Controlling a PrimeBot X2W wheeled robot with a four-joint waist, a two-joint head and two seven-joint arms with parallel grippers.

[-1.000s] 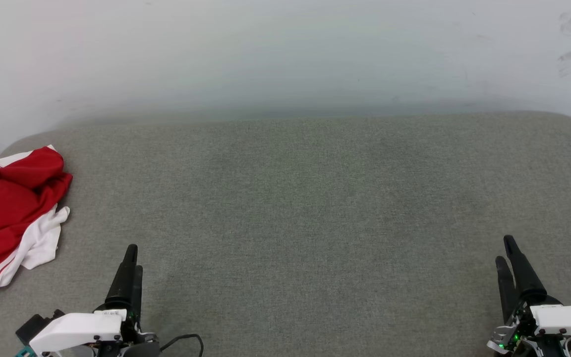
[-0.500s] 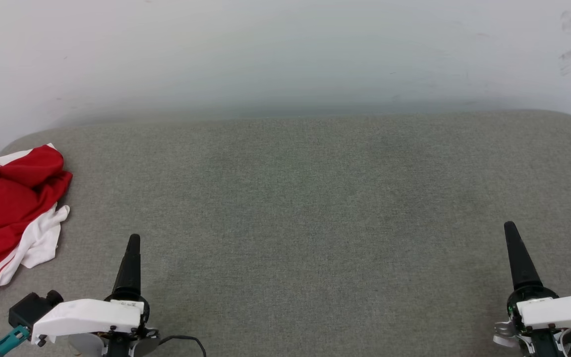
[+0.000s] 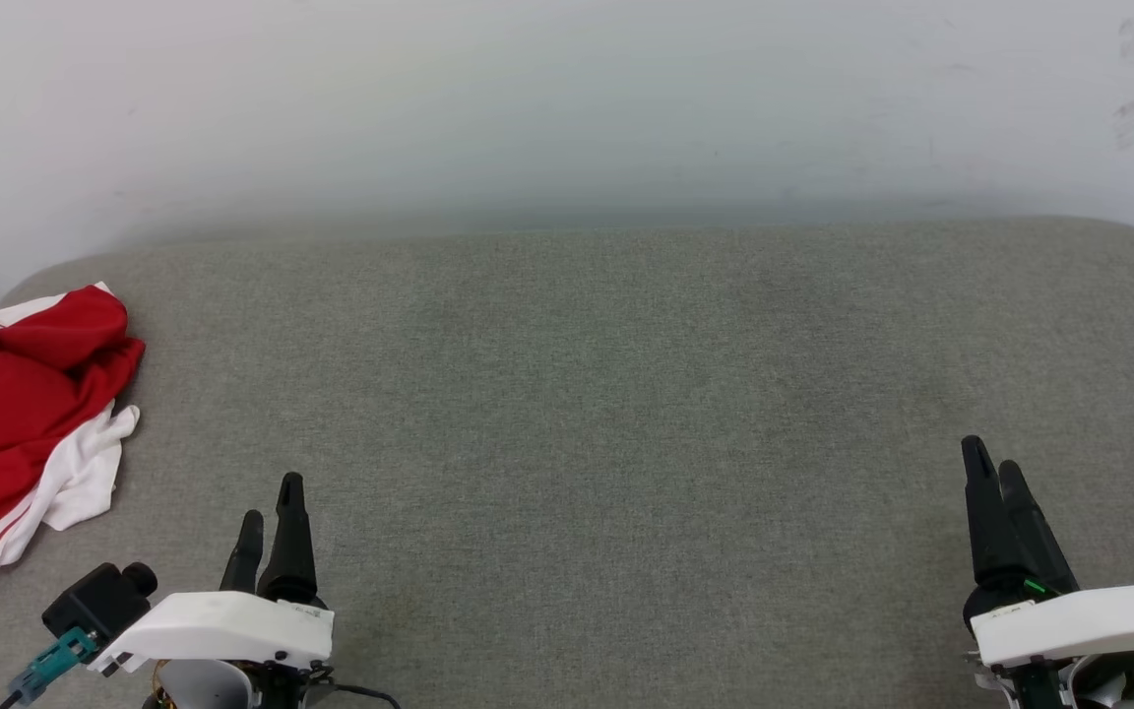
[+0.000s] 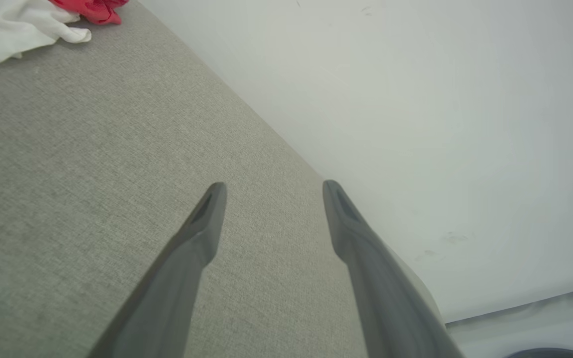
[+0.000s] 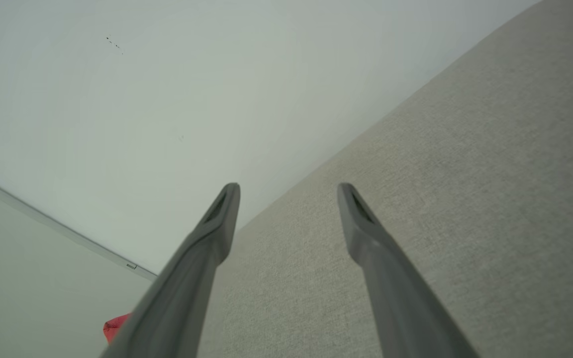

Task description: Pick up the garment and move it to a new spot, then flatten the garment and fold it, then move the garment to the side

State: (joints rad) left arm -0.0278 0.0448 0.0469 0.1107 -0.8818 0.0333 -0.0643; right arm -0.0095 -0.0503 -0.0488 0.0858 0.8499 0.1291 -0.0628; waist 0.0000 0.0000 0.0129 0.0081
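Observation:
The garment (image 3: pixel 21 414), red with white sleeve and striped trim, lies crumpled at the left edge of the grey fabric surface (image 3: pixel 606 394). A corner of the garment (image 4: pixel 28 22) shows at the top left of the left wrist view, and a red scrap of the garment (image 5: pixel 115 327) at the bottom left of the right wrist view. My left gripper (image 3: pixel 270 502) hovers near the front left, to the right of the garment and apart from it, open and empty (image 4: pixel 270 191). My right gripper (image 3: pixel 988 463) stands at the front right, open with nothing between its fingers (image 5: pixel 289 191).
A pale wall (image 3: pixel 567 108) rises behind the grey surface's back edge. The surface has rounded corners at the back left and back right. A dark cable (image 3: pixel 370 675) trails from the left wrist at the bottom edge.
Both grippers have rolled about their wrists, so each now shows two separate fingers in the head view. The left gripper has shifted slightly right. The garment has not moved.

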